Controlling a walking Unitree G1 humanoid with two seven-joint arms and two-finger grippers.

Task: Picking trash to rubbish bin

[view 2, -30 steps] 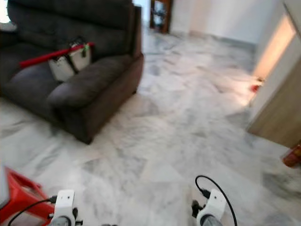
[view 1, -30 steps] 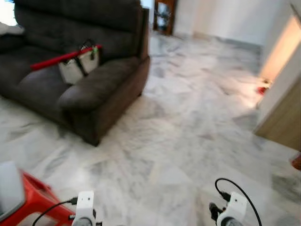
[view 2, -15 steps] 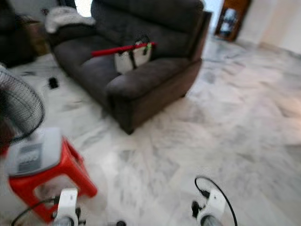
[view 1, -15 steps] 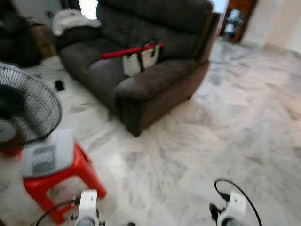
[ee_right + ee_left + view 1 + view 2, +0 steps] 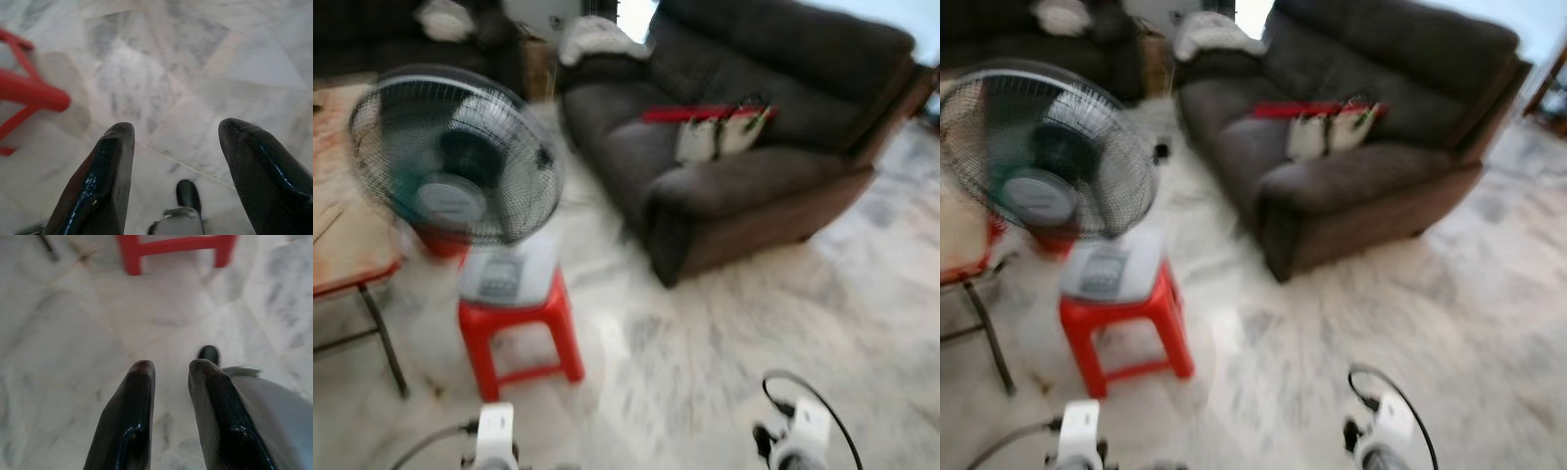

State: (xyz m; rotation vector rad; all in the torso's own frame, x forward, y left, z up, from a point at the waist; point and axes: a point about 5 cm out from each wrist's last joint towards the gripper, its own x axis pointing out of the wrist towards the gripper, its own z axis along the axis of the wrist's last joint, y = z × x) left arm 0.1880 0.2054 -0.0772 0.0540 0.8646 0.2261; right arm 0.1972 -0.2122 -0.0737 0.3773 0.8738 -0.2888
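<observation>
Searching for trash, I carry both grippers low: left gripper (image 5: 171,369) partly open, right gripper (image 5: 176,132) spread, both empty.

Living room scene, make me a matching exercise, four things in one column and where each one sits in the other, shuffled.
Things:
1. fan
2. red stool
3. white bag
4. red stick

Places:
A. on the sofa seat
B. on the marble floor
C. on top of the stool
D. lying across the bag's top

Pairs: 1-C, 2-B, 3-A, 4-D
</observation>
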